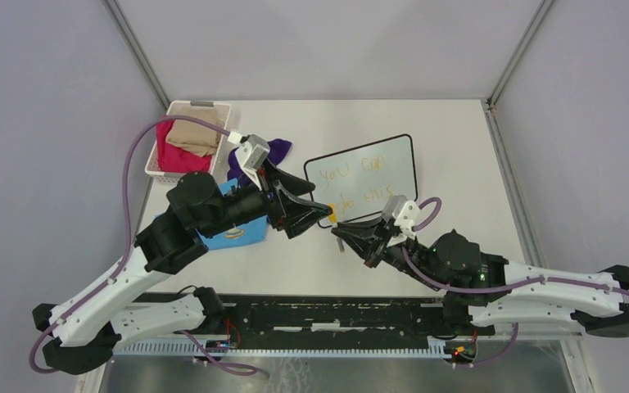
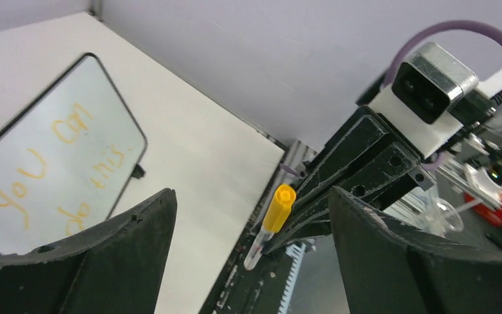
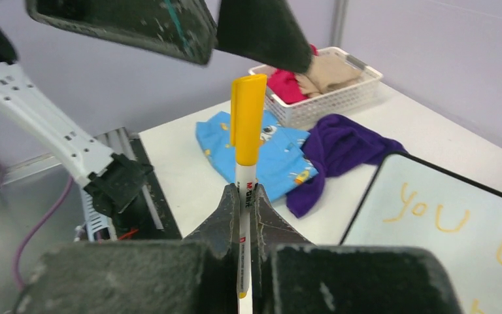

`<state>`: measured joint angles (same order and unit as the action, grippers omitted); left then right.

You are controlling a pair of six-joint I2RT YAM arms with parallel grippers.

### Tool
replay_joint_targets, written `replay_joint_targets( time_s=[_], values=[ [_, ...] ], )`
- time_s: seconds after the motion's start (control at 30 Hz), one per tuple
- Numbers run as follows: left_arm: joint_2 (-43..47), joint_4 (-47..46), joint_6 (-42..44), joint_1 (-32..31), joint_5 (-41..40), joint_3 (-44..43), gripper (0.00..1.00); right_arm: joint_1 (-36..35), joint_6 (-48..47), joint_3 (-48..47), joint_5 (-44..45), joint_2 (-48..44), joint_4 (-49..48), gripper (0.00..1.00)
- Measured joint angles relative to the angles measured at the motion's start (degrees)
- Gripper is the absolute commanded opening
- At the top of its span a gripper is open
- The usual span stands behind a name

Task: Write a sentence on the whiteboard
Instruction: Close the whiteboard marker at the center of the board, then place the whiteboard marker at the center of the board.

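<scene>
The right gripper (image 3: 242,219) is clamped on the white barrel of a marker (image 3: 247,131). The marker stands up out of the jaws with its yellow-orange cap on the free end (some print runs along the barrel, too small to read). Facing it from the left, the left gripper (image 2: 251,196) has its jaws wide apart. In the left wrist view the capped end shows in the gap between the two fingers (image 2: 111,261) and touches neither. In the right wrist view those same fingers sit just beyond the cap tip, close to it but apart. The two grippers meet nose to nose above the middle of the table (image 1: 459,139), a little toward its near edge.

Just past them, toward the far edge and slightly to the right of the middle, the whiteboard (image 1: 397,168) lies flat at a slant. The grippers hide parts of its left and near edges in the top view. The sentence (image 1: 350,172) is on it in thin yellow-orange letters, "you can" above "do this".

A blue cloth (image 1: 229,233) with small prints is spread under the left arm, toward the left edge. A purple cloth (image 1: 278,149) lies bunched beyond it, near the board's left side. A white basket (image 1: 199,104) stands in the far left corner, holding a pink cloth (image 1: 176,157) and a tan cloth (image 1: 192,135).
</scene>
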<state>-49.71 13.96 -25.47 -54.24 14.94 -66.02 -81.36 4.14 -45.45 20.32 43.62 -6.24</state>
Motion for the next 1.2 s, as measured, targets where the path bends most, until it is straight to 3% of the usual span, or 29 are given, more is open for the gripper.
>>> replay_joint_targets(
  time_s=[0.33,0.53,0.8,1.0,1.2],
  values=[
    [5.6,3.5,8.3,0.0,-29.6,1.0,0.94,2.2,-0.8,-0.2,21.4,-1.9,13.7,0.0],
    [4.3,2.6,14.1,0.0,-45.3,7.3,0.92,17.4,0.9,-0.2,25.1,0.4,22.6,0.0],
    [-3.0,2.3,15.5,0.0,-50.5,15.1,0.89,44.3,4.9,1.2,17.3,4.3,29.0,0.0],
    [-0.7,1.9,15.5,0.0,-52.3,16.5,0.89,60.8,8.1,5.0,11.1,6.1,28.0,0.0],
    [4.1,1.7,15.5,0.0,-53.2,17.6,0.89,70.8,10.7,10.2,6.8,14.3,25.1,0.0]
  ],
)
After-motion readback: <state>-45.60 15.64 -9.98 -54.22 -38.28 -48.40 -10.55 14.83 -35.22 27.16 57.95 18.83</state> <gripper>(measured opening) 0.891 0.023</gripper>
